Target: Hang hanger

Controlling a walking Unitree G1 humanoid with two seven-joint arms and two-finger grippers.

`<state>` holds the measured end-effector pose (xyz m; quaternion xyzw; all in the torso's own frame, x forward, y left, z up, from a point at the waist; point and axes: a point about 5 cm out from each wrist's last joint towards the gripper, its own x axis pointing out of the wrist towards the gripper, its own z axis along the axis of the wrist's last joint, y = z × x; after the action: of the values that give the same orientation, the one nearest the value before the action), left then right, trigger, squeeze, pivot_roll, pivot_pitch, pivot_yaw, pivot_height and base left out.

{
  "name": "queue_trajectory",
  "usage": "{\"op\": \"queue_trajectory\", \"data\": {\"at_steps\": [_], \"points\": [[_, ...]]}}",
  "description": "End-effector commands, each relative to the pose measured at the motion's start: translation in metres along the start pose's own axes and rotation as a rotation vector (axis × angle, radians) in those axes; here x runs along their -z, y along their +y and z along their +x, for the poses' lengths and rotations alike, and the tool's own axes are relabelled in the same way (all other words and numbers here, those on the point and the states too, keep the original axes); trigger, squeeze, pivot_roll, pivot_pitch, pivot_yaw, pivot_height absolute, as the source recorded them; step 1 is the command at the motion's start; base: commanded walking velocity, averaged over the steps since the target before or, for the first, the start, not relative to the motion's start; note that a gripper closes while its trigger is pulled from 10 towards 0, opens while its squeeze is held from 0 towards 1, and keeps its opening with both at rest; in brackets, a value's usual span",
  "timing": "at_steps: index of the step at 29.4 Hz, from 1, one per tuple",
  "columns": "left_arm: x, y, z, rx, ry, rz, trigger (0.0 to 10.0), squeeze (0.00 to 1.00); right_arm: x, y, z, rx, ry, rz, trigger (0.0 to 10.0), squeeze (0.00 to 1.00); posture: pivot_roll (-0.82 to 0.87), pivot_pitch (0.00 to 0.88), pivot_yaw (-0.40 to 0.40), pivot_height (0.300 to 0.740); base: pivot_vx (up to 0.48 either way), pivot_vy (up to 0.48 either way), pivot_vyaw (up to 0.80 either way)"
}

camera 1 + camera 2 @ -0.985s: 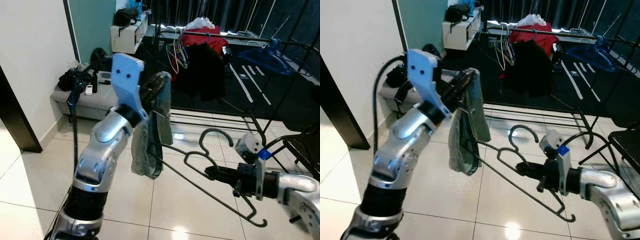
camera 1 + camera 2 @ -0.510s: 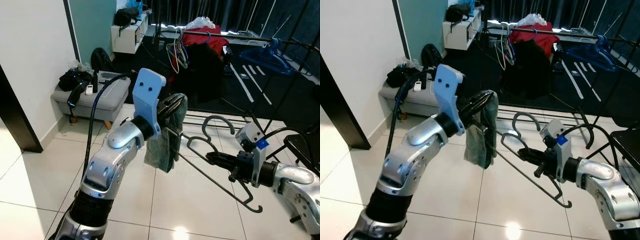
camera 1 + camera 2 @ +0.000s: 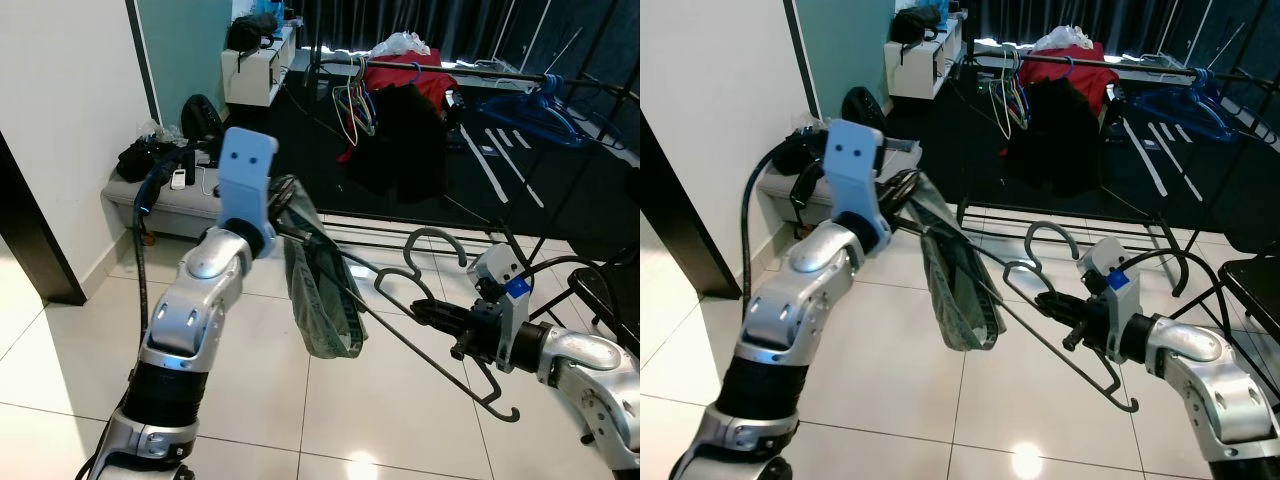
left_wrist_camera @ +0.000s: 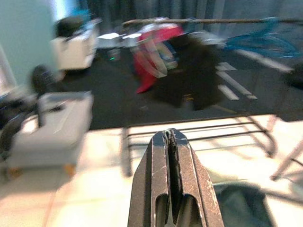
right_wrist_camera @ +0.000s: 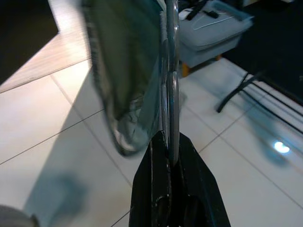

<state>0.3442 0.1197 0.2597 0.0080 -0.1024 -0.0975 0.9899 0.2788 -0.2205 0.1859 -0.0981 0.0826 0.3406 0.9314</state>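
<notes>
The right gripper (image 3: 432,315) clamps the hanger (image 3: 420,330) (hook up, left gripper (image 3: 283,205) pinching its cloth (image 3: 320,300)), the rail (image 3: 470,70) well ahead.

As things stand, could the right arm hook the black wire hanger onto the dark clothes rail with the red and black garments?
Probably not yet. The right gripper is shut on the black wire hanger, and the left gripper on the grey-green cloth, but the dark clothes rail stands well beyond, across open floor.

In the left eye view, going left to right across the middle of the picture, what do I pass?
Left pincer → green-grey cloth hanging from it → hook of the black hanger → right pincer shut on the hanger's wire.
</notes>
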Motion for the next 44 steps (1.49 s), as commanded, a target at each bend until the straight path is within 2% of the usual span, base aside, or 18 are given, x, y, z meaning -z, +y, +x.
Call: {"op": "queue_trajectory", "data": {"at_steps": [1, 5, 6, 7, 9, 10, 12, 19, 23, 26, 28, 30, 32, 34, 35, 37, 41, 44], "points": [[-0.002, 0.007, 0.001, -0.035, 0.011, 0.003, 10.0, 0.00, -0.007, -0.012, -0.004, 0.087, -0.037, -0.017, 10.0, 0.00, -0.04, 0.058, -0.041, 0.740, 0.000, 0.000, 0.00], [-0.010, -0.005, -0.001, 0.050, -0.043, -0.069, 10.0, 0.00, -0.013, -0.025, -0.005, 0.187, -0.083, 0.001, 10.0, 0.00, -0.04, 0.059, -0.046, 0.740, 0.000, 0.000, 0.00], [-0.018, -0.019, -0.004, 0.135, -0.096, -0.105, 10.0, 0.00, -0.016, -0.031, -0.004, 0.232, -0.109, 0.015, 10.0, 0.00, -0.04, 0.058, -0.049, 0.740, 0.000, 0.000, 0.00], [-0.018, -0.019, -0.004, 0.135, -0.096, -0.105, 10.0, 0.00, -0.016, -0.031, -0.004, 0.232, -0.109, 0.015, 10.0, 0.00, -0.04, 0.058, -0.049, 0.740, 0.000, 0.000, 0.00], [-0.032, -0.044, -0.012, 0.289, -0.186, -0.160, 10.0, 0.00, -0.019, -0.039, -0.002, 0.282, -0.143, 0.046, 10.0, 0.00, -0.03, 0.058, -0.053, 0.740, 0.000, 0.000, 0.00], [-0.032, -0.044, -0.012, 0.289, -0.186, -0.160, 10.0, 0.00, -0.019, -0.039, -0.002, 0.282, -0.143, 0.046, 10.0, 0.00, -0.03, 0.058, -0.053, 0.740, 0.000, 0.000, 0.00], [-0.045, -0.066, -0.022, 0.429, -0.255, -0.212, 10.0, 0.00, -0.018, -0.038, 0.002, 0.272, -0.142, 0.071, 10.0, 0.00, -0.03, 0.056, -0.058, 0.740, 0.000, 0.000, 0.00], [-0.059, -0.084, -0.032, 0.535, -0.328, -0.283, 10.0, 0.00, -0.012, -0.035, 0.010, 0.275, -0.123, 0.114, 10.0, 0.00, -0.03, 0.052, -0.063, 0.740, 0.000, 0.000, 0.00], [-0.064, -0.102, -0.043, 0.666, -0.357, -0.315, 10.0, 0.00, -0.013, -0.046, 0.016, 0.379, -0.190, 0.238, 10.0, 0.00, -0.02, 0.043, -0.059, 0.740, 0.000, 0.000, 0.00], [-0.055, -0.110, -0.048, 0.719, -0.325, -0.283, 10.0, 0.00, -0.026, -0.052, 0.016, 0.414, -0.304, 0.309, 10.0, 0.00, -0.02, 0.041, -0.058, 0.740, 0.000, 0.000, 0.00], [-0.035, -0.115, -0.052, 0.755, -0.249, -0.207, 10.0, 0.00, -0.042, -0.061, 0.013, 0.446, -0.430, 0.375, 10.0, 0.00, -0.02, 0.041, -0.056, 0.740, 0.000, 0.000, 0.00], [-0.027, -0.116, -0.054, 0.766, -0.216, -0.177, 10.0, 0.00, -0.048, -0.063, 0.012, 0.455, -0.471, 0.399, 10.0, 0.00, -0.02, 0.041, -0.056, 0.740, 0.000, 0.000, 0.00], [0.006, -0.113, -0.053, 0.723, -0.094, -0.030, 10.0, 0.00, -0.059, -0.060, 0.016, 0.390, -0.513, 0.426, 10.0, 0.00, -0.02, 0.046, -0.057, 0.740, 0.000, 0.000, 0.00], [0.017, -0.111, -0.053, 0.706, -0.053, 0.014, 10.0, 0.00, -0.062, -0.057, 0.019, 0.359, -0.509, 0.419, 10.0, 0.00, -0.02, 0.046, -0.057, 0.740, 0.000, 0.000, 0.00], [0.032, -0.108, -0.052, 0.678, 0.010, 0.091, 10.0, 0.00, -0.060, -0.045, 0.028, 0.274, -0.447, 0.381, 10.0, 0.00, -0.02, 0.055, -0.061, 0.740, 0.000, 0.000, 0.00], [0.036, -0.107, -0.052, 0.667, 0.026, 0.113, 10.0, 0.00, -0.057, -0.036, 0.033, 0.223, -0.396, 0.346, 10.0, 0.00, -0.02, 0.055, -0.061, 0.740, 0.000, 0.000, 0.00], [0.033, -0.112, -0.053, 0.693, 0.021, 0.110, 10.0, 0.00, -0.042, -0.012, 0.043, 0.083, -0.256, 0.266, 10.0, 0.00, -0.02, 0.058, -0.064, 0.740, 0.000, 0.000, 0.00], [0.028, -0.115, -0.055, 0.712, 0.003, 0.094, 10.0, 0.00, -0.040, -0.009, 0.044, 0.071, -0.241, 0.266, 10.0, 0.00, -0.02, 0.061, -0.063, 0.740, 0.000, 0.000, 0.00]]}}
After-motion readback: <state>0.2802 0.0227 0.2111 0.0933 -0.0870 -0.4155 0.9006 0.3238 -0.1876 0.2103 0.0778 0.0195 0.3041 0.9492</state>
